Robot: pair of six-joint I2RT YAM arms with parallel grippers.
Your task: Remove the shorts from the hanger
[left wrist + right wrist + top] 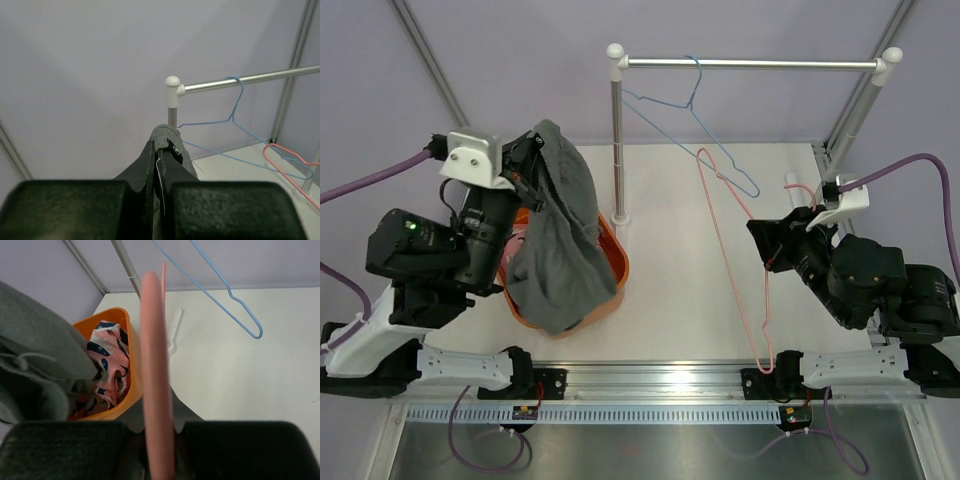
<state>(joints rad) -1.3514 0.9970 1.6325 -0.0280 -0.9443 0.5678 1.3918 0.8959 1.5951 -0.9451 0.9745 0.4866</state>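
The grey shorts [560, 235] hang free from my left gripper [532, 152], which is shut on their top edge [165, 137] above the orange basket [617, 262]. The pink hanger [732, 260] is bare and off the shorts. My right gripper [772, 258] is shut on its wire, which runs up the middle of the right wrist view [156, 385]. In that view the shorts [35, 365] fill the left side, next to the basket [120, 325].
A blue hanger [692, 105] hangs on the metal rail [750, 64] at the back; it also shows in the left wrist view [235, 117] and the right wrist view [225, 290]. The rail's post [616, 140] stands just right of the basket. Patterned pink clothing [107, 367] lies in the basket.
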